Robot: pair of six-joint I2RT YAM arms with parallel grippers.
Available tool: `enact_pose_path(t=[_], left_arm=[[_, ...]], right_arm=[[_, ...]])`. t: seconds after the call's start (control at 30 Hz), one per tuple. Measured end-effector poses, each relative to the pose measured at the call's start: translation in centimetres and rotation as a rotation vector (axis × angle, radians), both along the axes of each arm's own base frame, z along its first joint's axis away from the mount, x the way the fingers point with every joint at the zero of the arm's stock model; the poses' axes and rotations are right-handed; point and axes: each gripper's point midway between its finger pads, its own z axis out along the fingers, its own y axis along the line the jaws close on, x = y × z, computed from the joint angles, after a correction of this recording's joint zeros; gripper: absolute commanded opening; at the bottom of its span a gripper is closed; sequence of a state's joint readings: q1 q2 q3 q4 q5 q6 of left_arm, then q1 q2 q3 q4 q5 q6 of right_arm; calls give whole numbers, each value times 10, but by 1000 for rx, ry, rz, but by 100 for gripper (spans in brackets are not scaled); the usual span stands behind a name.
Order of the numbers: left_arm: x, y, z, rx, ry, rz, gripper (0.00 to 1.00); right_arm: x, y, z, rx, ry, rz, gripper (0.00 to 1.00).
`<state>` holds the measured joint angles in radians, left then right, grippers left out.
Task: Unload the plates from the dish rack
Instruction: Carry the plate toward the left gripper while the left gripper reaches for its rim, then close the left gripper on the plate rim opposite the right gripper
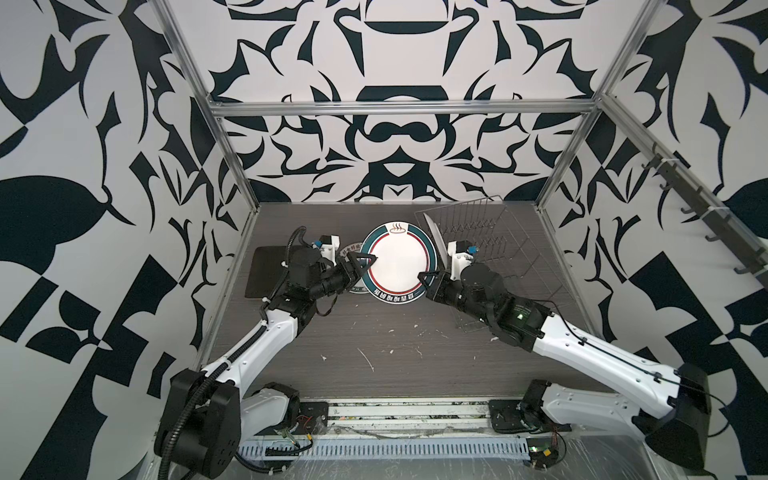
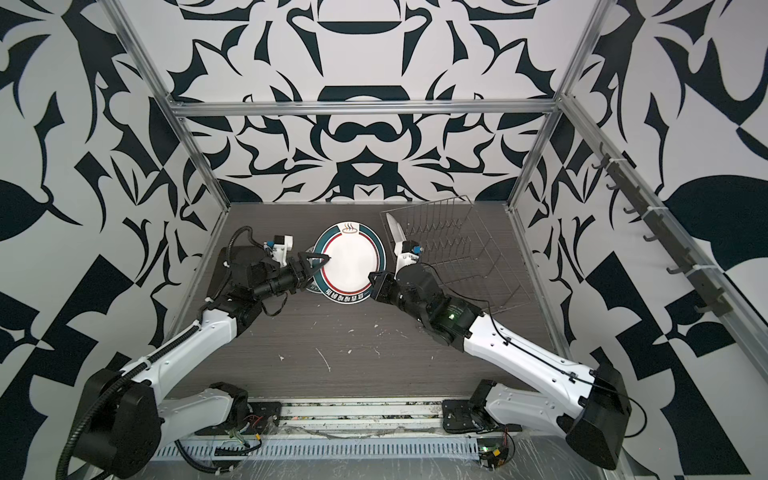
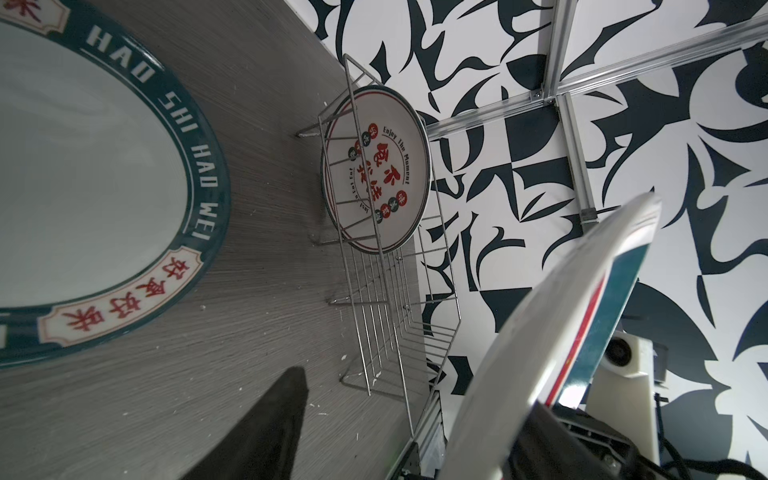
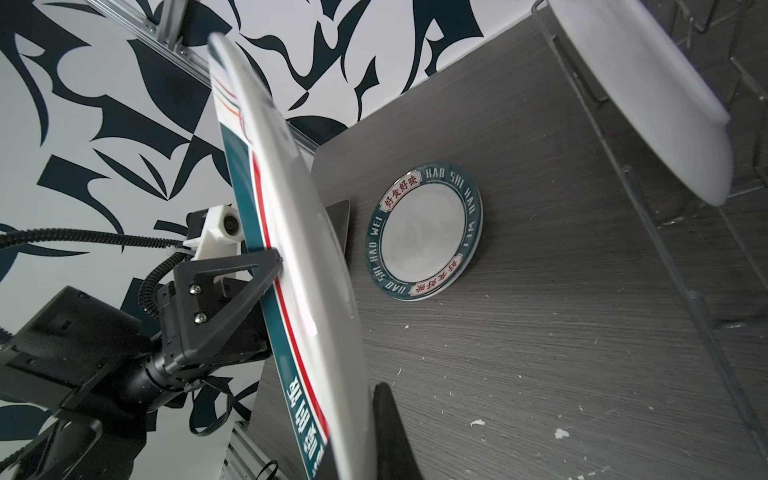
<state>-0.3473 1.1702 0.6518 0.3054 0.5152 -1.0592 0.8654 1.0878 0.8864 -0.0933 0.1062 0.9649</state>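
A large white plate (image 1: 399, 266) with a teal rim and a red ring hangs tilted above the table in both top views. My right gripper (image 1: 422, 276) is shut on its near right rim (image 4: 299, 232). My left gripper (image 1: 368, 266) straddles its left rim, jaws open: one finger (image 3: 270, 428) stands well off the plate (image 3: 561, 332), the other lies against its face. A white plate with red characters (image 3: 376, 174) stands upright at the near end of the wire dish rack (image 1: 490, 249). A smaller teal-rimmed plate (image 4: 424, 230) and a dark rounded-square plate (image 1: 266, 270) lie flat on the table.
The rack (image 2: 457, 245) sits skewed at the back right, close behind my right arm. Metal frame posts and patterned walls close in the table on three sides. White crumbs dot the dark wood surface (image 1: 374, 357) in front.
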Motion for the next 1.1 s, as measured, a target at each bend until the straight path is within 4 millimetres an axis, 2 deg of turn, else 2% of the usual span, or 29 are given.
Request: enact_pose_path(t=[0.27,0.5,0.7,0.93,1.1], left_arm=[[1,-1,2,-13,-15,-3,67],[2,-2,-8,-10,14,-2,61],[3,-2,-7,-15,8,-4,56],[3,-3,-4,-20,-4,-4,46],[3,-3,-4,-22,-5,-4,35]], right_arm=[[8,-4,-5,83,57,2,0],[19,-6,-16,164,122,-3,0],[20,-2,-19,185,150,15,0],[22,0,-22,205,170,19,0],[23,0,-26,215,185,21,0]])
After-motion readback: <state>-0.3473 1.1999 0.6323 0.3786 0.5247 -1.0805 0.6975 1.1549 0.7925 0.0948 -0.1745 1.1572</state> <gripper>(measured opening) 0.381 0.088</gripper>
